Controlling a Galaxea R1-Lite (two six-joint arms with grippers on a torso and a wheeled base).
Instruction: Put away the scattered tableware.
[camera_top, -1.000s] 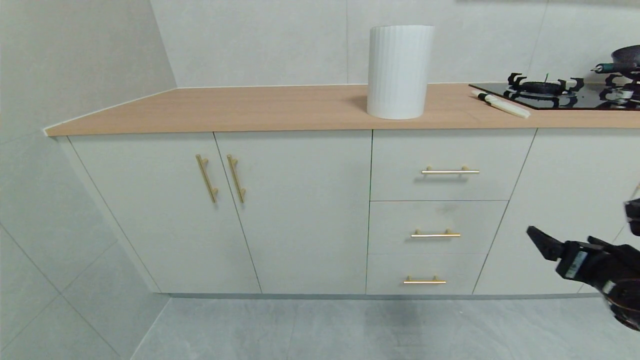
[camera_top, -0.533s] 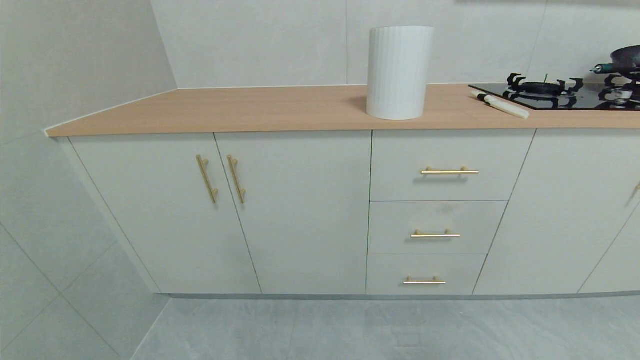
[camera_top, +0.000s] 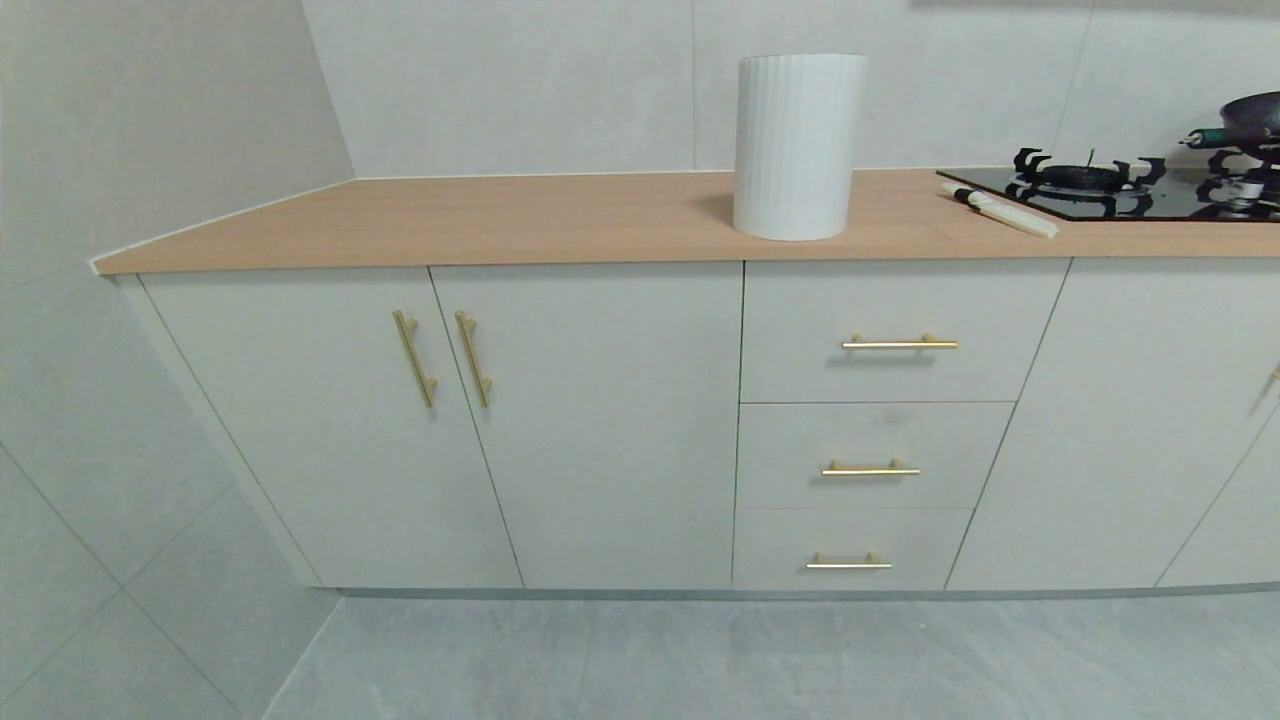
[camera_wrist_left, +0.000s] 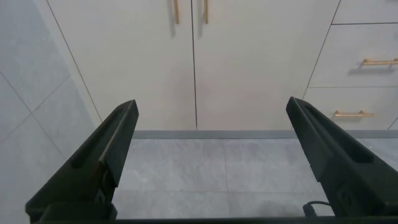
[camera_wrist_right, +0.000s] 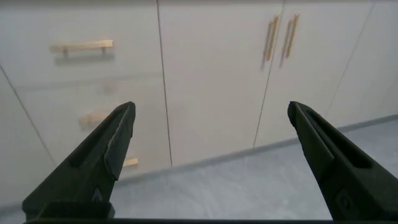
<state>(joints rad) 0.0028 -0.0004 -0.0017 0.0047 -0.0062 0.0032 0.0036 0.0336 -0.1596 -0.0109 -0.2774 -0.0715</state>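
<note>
A pale utensil with a dark end (camera_top: 1000, 211) lies on the wooden countertop (camera_top: 520, 215) beside the hob. A tall white ribbed holder (camera_top: 797, 146) stands upright on the counter to its left. My left gripper (camera_wrist_left: 211, 130) hangs open low over the floor, facing the double cabinet doors (camera_wrist_left: 186, 56), with nothing between its fingers. My right gripper (camera_wrist_right: 211, 124) is open too and holds nothing, low in front of the door to the right of the drawers (camera_wrist_right: 81, 87).
A black gas hob (camera_top: 1120, 190) with a dark pan (camera_top: 1250, 115) sits at the counter's right end. Below the counter are two doors (camera_top: 440, 420) with gold handles and three stacked drawers (camera_top: 880, 420). Grey tiled floor (camera_top: 700, 660) lies open in front; a wall closes the left side.
The right gripper, seen at the lower right of the head view a second ago, has dropped out of that view. The camera has shifted very slightly; nothing on the counter moved.
</note>
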